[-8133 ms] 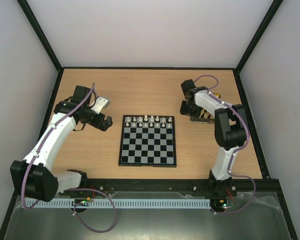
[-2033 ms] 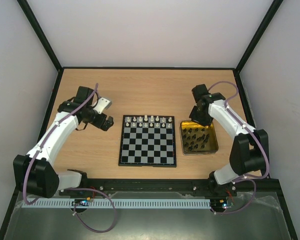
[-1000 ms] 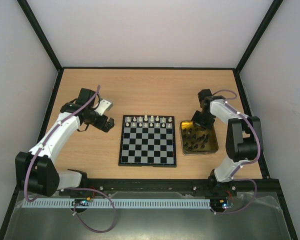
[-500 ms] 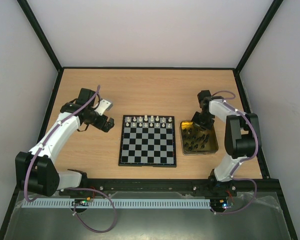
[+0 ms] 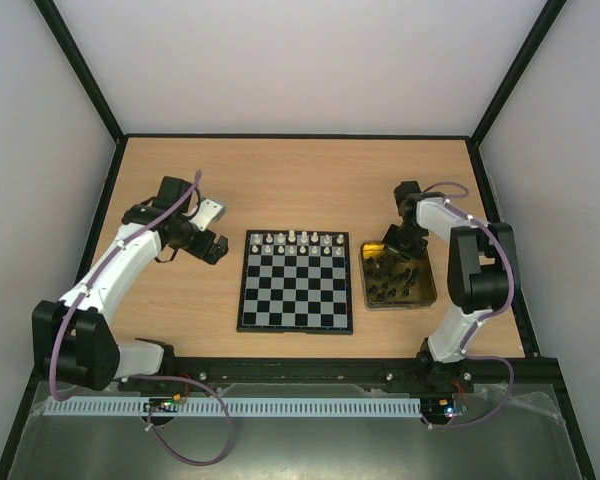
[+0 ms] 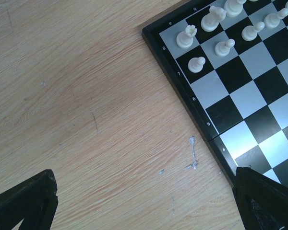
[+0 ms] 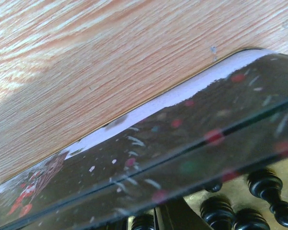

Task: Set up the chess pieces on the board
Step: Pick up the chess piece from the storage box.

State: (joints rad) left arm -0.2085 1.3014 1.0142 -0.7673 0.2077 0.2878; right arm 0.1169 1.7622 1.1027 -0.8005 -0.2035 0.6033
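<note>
two rows of white pieces (image 5: 300,242) stand upright on the far side of the board (image 5: 295,295), one per square. the near rows hold no pieces, so by judgement the white side is set and the black side is not yet begun. the board lies flat at the middle of the table (image 5: 280,180), between the two arms.

black pieces (image 5: 390,276) sit in a gold tray (image 5: 400,305) just beside the board's right edge. this placing keeps the stock within reach of the right arm and close to the target squares. in the right wrist view the pieces are glossy, turned shapes with round heads, crowded together. their count cannot be told.

right gripper (image 5: 399,243) is low over the far rim of the tray, pointed down into it. likely purpose: to pick one black piece. its fingers are not clear in any view, so it cannot be told whether it is wide, narrow or holding a piece.

left gripper (image 5: 213,246) hovers over the table near the board's far left corner, well apart from the tray. its fingers (image 6: 29,201) stand wide apart with nothing between them. likely purpose: to keep out of the right arm's path.

board surface: black and silvery checks, with a thin black rim bearing printed figures and letters. the pieces are far smaller than either gripper, so a pick calls for a narrow, well-centred grip.
</note>
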